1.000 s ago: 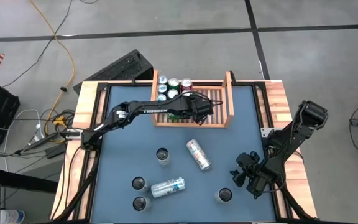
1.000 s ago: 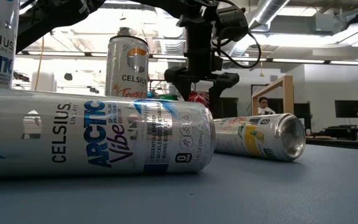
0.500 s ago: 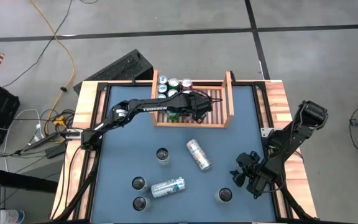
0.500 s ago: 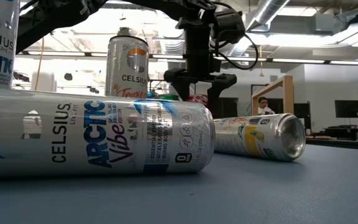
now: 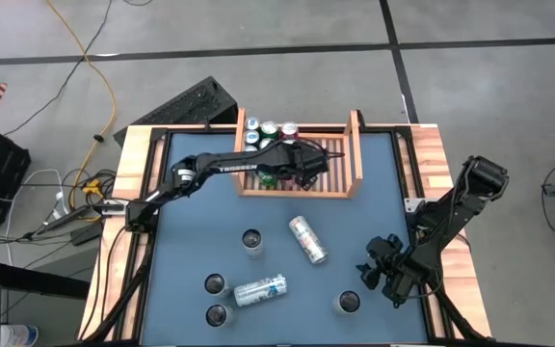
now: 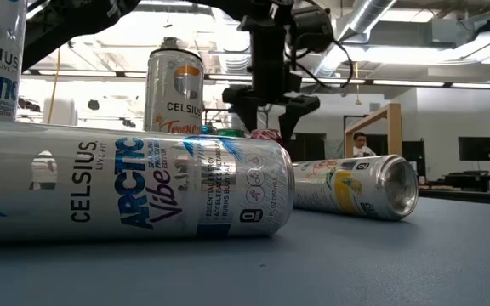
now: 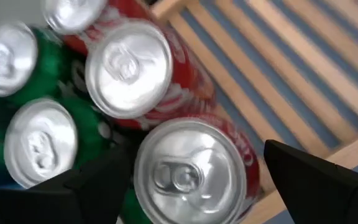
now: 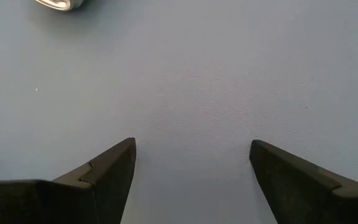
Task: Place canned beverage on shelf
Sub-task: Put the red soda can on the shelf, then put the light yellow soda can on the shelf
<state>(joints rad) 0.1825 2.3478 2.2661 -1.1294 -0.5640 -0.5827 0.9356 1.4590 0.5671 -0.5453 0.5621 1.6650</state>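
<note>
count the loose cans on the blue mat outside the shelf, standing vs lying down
standing cans: 4
lying cans: 2
total: 6

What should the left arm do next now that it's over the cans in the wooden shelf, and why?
Probably lift the left gripper straight up and clear of the shelf. Its jaws stand open on either side of the red can, which sits upright on the slats beside the other cans, so it looks placed. More cans, such as the lying Celsius can, wait on the table.
</note>
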